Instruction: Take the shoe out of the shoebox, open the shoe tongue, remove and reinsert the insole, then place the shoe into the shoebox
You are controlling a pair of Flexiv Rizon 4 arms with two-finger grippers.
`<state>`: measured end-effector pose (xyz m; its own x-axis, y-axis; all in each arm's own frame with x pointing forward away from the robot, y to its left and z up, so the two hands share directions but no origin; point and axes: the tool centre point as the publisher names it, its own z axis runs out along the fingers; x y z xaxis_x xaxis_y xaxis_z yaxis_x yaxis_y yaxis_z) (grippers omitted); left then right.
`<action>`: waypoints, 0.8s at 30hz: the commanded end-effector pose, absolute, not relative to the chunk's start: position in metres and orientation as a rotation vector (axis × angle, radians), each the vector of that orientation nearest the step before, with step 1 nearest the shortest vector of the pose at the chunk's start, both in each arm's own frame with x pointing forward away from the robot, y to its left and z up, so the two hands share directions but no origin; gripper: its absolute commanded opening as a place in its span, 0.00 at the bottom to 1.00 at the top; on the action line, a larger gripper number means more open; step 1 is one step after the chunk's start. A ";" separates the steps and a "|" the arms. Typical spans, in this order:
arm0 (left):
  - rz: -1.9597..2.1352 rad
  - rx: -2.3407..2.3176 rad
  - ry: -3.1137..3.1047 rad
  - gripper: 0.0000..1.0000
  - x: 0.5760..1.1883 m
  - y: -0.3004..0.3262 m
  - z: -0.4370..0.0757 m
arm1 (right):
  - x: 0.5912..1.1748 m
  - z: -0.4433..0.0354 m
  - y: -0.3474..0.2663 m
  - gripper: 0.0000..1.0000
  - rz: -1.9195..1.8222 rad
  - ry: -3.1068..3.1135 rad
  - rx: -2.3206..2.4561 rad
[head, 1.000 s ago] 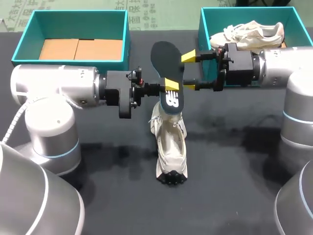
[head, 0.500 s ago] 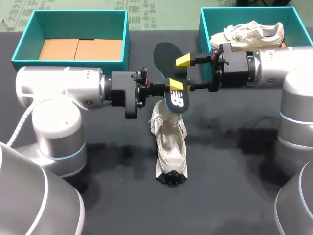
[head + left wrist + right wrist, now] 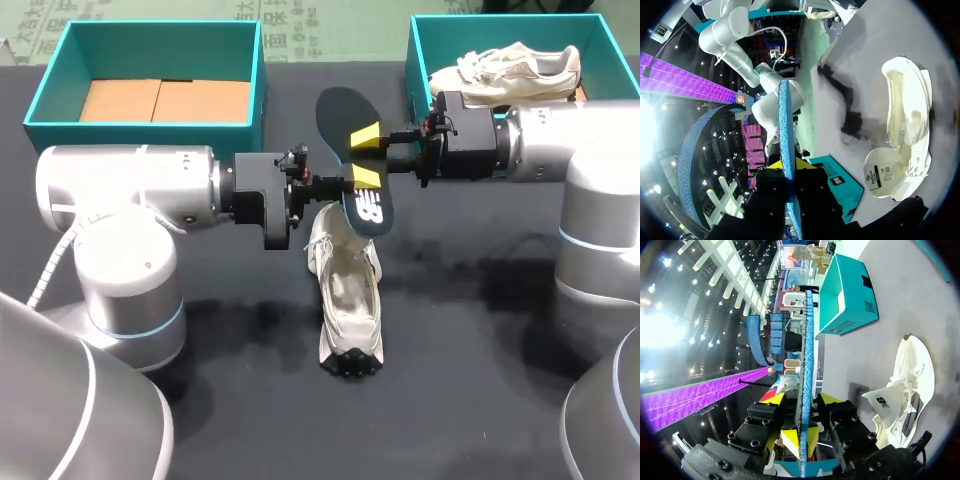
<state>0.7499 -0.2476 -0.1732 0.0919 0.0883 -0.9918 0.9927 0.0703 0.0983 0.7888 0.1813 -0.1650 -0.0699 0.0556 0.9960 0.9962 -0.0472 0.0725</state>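
The black-and-blue foam insole [image 3: 340, 120] is held in the air, lying roughly flat, above the toe end of the cream lace-up shoe [image 3: 348, 300]. The left jaws, on the left arm [image 3: 130, 185], are pinched on the insole's lower blue part. In the left wrist view the insole [image 3: 784, 125] runs edge-on between them. The right jaws, on the right arm [image 3: 560, 150], are closed on the insole a little farther back, from the other side. In the right wrist view the yellow tips press against both faces of the insole [image 3: 806, 355].

The shoe lies upright on the dark bench [image 3: 480, 330], its toe pointing toward the far edge and its opening wide.

At the bench's far left stands the open teal shoebox with a brown cardboard floor [image 3: 45, 90]. At the far right, behind the right arm, a second teal shoebox [image 3: 412, 50] holds another cream shoe [image 3: 510, 65].
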 end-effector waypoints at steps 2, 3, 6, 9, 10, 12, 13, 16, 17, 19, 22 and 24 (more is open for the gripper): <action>-1.029 1.247 1.237 0.00 0.749 -0.249 -0.175 | 0.788 -0.165 0.183 0.34 -1.279 -1.275 -1.253; -1.028 1.243 1.238 0.00 0.749 -0.248 -0.176 | 0.788 -0.165 0.183 0.33 -1.282 -1.275 -1.251; -1.016 1.237 1.235 0.00 0.748 -0.247 -0.176 | 0.789 -0.165 0.183 0.31 -1.288 -1.273 -1.248; -1.011 1.234 1.234 0.00 0.748 -0.247 -0.176 | 0.790 -0.165 0.183 0.26 -1.289 -1.272 -1.245; -1.010 1.234 1.235 0.00 0.748 -0.247 -0.177 | 0.790 -0.165 0.183 0.24 -1.289 -1.272 -1.245; -1.009 1.230 1.236 0.00 0.747 -0.247 -0.177 | 0.790 -0.165 0.183 0.20 -1.289 -1.271 -1.244; -1.009 1.229 1.236 0.00 0.747 -0.246 -0.177 | 0.790 -0.165 0.183 0.16 -1.290 -1.271 -1.244; -1.010 1.226 1.234 0.00 0.746 -0.247 -0.177 | 0.790 -0.165 0.184 0.05 -1.292 -1.269 -1.242; -1.011 1.225 1.234 0.00 0.746 -0.247 -0.177 | 0.790 -0.165 0.184 0.00 -1.292 -1.269 -1.242; -1.013 1.225 1.233 0.00 0.745 -0.247 -0.178 | 0.790 -0.165 0.184 0.00 -1.293 -1.267 -1.242; -1.023 1.229 1.235 0.09 0.743 -0.248 -0.177 | 0.790 -0.165 0.183 0.00 -1.292 -1.265 -1.239; -1.028 1.230 1.237 1.00 0.742 -0.245 -0.175 | 0.791 -0.165 0.183 0.00 -1.291 -1.264 -1.237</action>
<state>0.7444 -0.2467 -0.1763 0.0923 0.0727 -0.9931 0.9905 0.0951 0.0990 0.7892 0.1819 -0.1647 -0.0766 0.0340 0.9965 0.9953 -0.0565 0.0785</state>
